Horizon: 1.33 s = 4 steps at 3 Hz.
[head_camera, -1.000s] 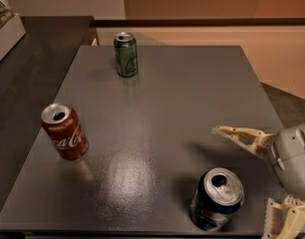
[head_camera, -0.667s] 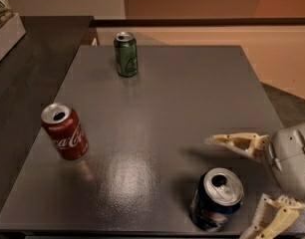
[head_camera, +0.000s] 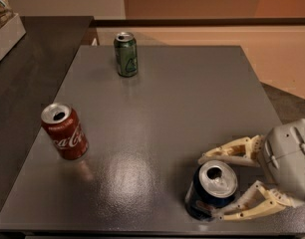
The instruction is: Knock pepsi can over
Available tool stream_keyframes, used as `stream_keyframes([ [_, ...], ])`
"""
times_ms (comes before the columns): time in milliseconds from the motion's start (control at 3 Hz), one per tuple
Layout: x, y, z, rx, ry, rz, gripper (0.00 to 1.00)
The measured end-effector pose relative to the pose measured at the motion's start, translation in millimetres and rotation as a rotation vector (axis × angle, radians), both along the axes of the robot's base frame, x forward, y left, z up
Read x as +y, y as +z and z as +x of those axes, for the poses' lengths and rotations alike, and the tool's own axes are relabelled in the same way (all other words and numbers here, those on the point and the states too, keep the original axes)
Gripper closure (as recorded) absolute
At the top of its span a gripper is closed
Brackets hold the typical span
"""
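Observation:
The pepsi can (head_camera: 211,191), dark blue with a silver top, stands near the table's front right edge and leans slightly to the right. My gripper (head_camera: 210,187) comes in from the right with its cream fingers open. One finger (head_camera: 227,152) lies behind the can and the other (head_camera: 247,206) in front of it, so the can sits between them. The front finger touches or nearly touches the can's base.
A red Coca-Cola can (head_camera: 64,130) stands upright at the left of the grey table (head_camera: 157,108). A green can (head_camera: 126,54) stands upright at the far side. A darker counter (head_camera: 28,68) adjoins on the left. The table's front edge is just below the pepsi can.
My gripper has moved left so its fingers now straddle the pepsi can. The can has begun to lean right. The other cans have not moved.

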<state>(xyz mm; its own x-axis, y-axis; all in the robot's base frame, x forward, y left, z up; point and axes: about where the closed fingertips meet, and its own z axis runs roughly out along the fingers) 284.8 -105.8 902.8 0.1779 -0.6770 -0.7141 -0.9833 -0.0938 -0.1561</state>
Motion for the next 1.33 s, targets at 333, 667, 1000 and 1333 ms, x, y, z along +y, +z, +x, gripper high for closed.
stream_keyframes([
  [333, 3.9, 11.9, 8.9, -0.028, -0.006, -0.011, 0.87],
  [667, 9.5, 28.1, 28.2, -0.096, -0.005, -0.072, 1.0],
  [1000, 13.7, 39.5, 54.7, -0.184, 0.01, -0.166, 1.0],
  [1333, 19.1, 46.3, 78.4, -0.276, 0.043, -0.279, 1.0],
])
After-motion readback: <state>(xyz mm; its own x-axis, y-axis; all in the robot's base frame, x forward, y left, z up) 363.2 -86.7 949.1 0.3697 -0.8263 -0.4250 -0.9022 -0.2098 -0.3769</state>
